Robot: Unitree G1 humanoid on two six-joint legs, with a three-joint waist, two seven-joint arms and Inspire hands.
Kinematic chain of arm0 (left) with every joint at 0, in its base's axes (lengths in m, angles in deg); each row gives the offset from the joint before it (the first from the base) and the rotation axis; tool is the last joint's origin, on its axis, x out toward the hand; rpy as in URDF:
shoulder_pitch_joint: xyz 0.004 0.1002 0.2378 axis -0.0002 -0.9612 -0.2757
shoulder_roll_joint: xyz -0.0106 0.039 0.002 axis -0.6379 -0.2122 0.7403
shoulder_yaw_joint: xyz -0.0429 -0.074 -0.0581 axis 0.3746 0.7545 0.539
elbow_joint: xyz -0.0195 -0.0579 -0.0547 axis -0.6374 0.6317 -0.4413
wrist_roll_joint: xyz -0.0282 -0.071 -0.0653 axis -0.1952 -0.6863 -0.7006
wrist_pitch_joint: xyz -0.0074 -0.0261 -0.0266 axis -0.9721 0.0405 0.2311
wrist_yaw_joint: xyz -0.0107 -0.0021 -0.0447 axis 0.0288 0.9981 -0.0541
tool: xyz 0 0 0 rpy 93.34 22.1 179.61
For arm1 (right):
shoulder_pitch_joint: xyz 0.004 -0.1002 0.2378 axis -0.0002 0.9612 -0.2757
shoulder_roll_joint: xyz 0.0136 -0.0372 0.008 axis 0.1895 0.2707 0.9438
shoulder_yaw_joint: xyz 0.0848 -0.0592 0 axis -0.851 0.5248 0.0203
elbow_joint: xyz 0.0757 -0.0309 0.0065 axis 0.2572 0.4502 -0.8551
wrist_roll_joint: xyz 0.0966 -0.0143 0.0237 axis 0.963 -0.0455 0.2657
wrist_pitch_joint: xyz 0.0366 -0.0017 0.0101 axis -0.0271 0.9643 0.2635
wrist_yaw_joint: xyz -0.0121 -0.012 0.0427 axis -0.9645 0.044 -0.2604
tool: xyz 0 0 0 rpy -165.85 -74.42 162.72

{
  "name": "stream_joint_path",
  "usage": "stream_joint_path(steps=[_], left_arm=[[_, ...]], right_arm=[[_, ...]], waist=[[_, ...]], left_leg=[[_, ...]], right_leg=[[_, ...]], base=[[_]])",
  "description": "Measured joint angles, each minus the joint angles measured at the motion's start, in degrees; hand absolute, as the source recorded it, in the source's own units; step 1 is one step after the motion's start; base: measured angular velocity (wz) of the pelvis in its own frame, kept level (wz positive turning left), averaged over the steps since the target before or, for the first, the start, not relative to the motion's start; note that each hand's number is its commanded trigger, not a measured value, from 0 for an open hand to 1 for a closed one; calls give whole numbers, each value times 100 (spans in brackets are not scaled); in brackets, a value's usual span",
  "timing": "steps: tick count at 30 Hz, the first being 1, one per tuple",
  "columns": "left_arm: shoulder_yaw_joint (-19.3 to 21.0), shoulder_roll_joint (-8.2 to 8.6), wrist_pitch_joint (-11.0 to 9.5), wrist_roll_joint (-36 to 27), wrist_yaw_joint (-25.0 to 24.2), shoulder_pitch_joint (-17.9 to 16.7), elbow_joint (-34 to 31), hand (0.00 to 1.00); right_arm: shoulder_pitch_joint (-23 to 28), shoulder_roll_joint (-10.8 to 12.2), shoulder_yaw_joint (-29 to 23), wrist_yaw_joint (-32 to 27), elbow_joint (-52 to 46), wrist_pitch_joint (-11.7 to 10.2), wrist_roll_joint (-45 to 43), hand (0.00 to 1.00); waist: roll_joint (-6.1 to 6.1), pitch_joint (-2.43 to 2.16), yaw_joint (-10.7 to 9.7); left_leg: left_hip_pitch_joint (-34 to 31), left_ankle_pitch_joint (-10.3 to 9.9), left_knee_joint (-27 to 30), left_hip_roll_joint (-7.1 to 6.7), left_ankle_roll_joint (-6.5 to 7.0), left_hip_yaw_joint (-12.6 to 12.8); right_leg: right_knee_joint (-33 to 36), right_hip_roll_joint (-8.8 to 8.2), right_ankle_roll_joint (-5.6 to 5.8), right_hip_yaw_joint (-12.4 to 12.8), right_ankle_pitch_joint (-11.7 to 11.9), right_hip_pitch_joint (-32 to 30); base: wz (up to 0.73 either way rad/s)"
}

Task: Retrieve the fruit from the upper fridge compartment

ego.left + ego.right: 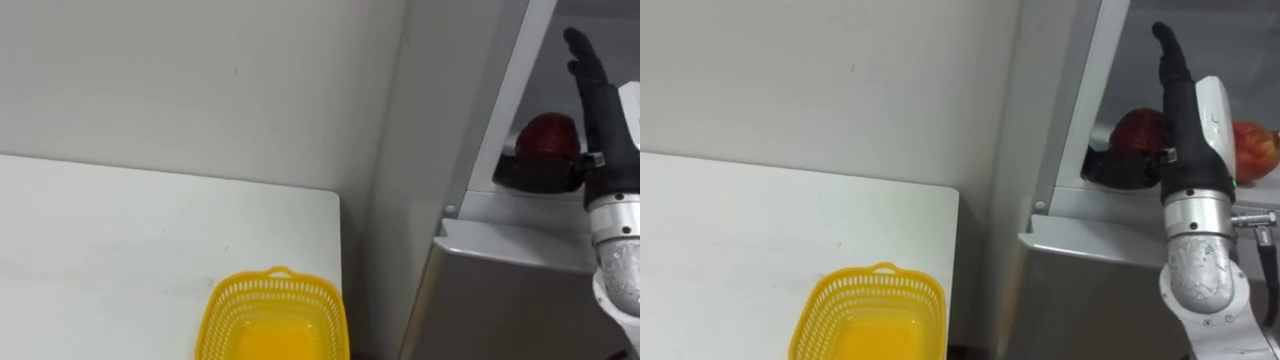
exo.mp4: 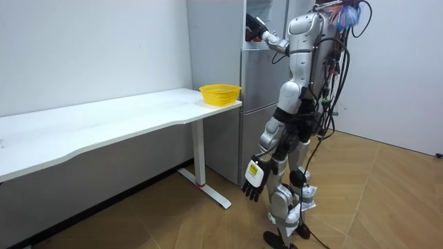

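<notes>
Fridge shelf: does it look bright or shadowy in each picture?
Left eye view: the shelf of the upper fridge is evenly lit, the red fruit plain beside the right hand. Right eye view: the same, a second red fruit visible. Room view: the opening looks pale and lit around that hand.

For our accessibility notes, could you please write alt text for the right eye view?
The robot's right hand reaches into the open upper fridge compartment, fingers straight and pointing up, with a red fruit at its left and a second red fruit at its right. Lower left, a yellow basket stands on a white table beside the fridge.
</notes>
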Motion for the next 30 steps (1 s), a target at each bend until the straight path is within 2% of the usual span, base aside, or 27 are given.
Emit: stream_joint_path(steps=[12,15,21,26,30], left_arm=[[14,-45,47,5,-10,-185,-277,0],[14,-45,143,6,-16,-186,-278,0],[19,-46,181,241,-130,-177,-346,0],[18,-45,306,239,-184,-181,-349,0],[19,-43,371,239,-202,-180,-363,0]], right_arm=[[-72,-8,0,75,391,4,650,0],[-107,-9,-11,250,478,1,766,0],[-317,-47,-24,654,1075,5,1284,0],[-362,-166,-22,981,1208,9,1541,0],[-373,-183,-86,1173,1220,116,1618,0]], waist=[[53,1,-14],[87,-10,-15],[119,-22,-14],[91,-38,-14],[69,-39,-18]], left_leg=[[10,0,-16,1,1,-17],[13,0,-5,3,1,-18],[18,0,12,2,2,-36],[22,1,16,2,2,-37],[35,1,15,2,2,-36]], right_leg=[[-5,0,2,5,9,34],[-5,0,0,3,10,46],[8,-6,-5,-13,14,59],[7,-5,-6,-15,15,65],[3,-4,-6,-11,15,81]], base=[[0],[0],[0],[0],[0]])
